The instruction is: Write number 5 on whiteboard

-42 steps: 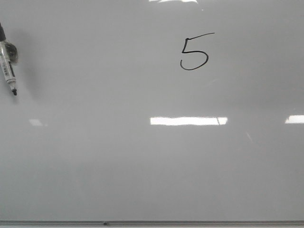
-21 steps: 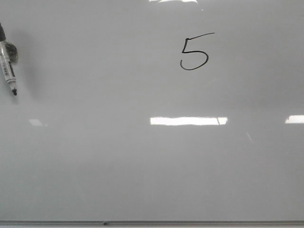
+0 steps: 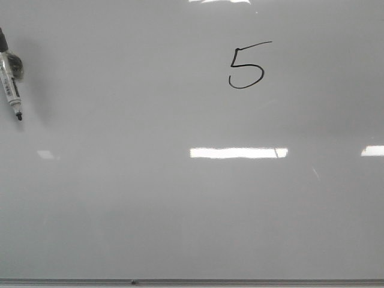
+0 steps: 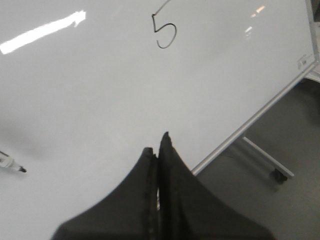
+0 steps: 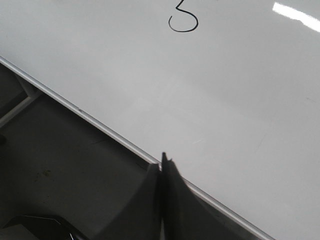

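The number 5 [image 3: 246, 66] sits upper right of centre on the whiteboard [image 3: 180, 210]; a marker [image 3: 11, 87] shows at its left edge. In the left wrist view, the left gripper [image 4: 159, 142] has its jaws pressed together, empty. In the right wrist view, the right gripper [image 5: 163, 161] likewise, over the board's lower edge.

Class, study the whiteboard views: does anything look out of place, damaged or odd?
One thing: an uncapped marker sits at the far left of the whiteboard, well away from the finished 5, and neither shut gripper holds it. Nothing looks damaged.

Frontal and two oblique views, shared whiteboard [image 3: 180, 210]
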Available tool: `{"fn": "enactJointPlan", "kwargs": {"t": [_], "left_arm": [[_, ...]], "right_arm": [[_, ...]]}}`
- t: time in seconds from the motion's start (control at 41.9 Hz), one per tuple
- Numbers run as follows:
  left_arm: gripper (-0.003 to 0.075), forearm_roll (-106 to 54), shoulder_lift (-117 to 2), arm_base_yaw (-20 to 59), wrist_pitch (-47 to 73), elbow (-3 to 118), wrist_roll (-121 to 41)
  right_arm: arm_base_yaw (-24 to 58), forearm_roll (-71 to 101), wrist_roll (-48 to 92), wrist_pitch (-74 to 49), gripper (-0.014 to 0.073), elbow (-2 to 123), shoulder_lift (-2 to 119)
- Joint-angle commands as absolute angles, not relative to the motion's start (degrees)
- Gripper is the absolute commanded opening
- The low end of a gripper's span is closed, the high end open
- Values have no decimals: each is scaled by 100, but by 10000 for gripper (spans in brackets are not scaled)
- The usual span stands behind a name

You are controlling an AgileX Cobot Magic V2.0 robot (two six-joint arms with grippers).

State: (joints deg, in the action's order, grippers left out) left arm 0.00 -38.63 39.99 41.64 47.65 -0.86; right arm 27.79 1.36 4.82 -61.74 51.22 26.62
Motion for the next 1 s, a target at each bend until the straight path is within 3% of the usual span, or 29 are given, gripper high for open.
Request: {"fn": "enactJointPlan", "kwargs": {"t": [0.0, 0.263, 0.573, 0.979], "left_arm": [[-20, 0, -3641, 3626, 3731, 4784, -96], [-20, 0, -2621, 2173, 3271, 3760, -96], [-20, -48, -1097, 609, 1680, 1883, -86], [-20, -434, 45, 312, 705, 219, -86]], "right_arm": [[2751, 157, 499, -5814, -69, 5278, 2706], [2751, 157, 499, -5814, -69, 5278, 2706], [2751, 157, 499, -5814, -69, 5278, 2706], [2751, 157, 499, -5814, -69, 5278, 2706]]}}
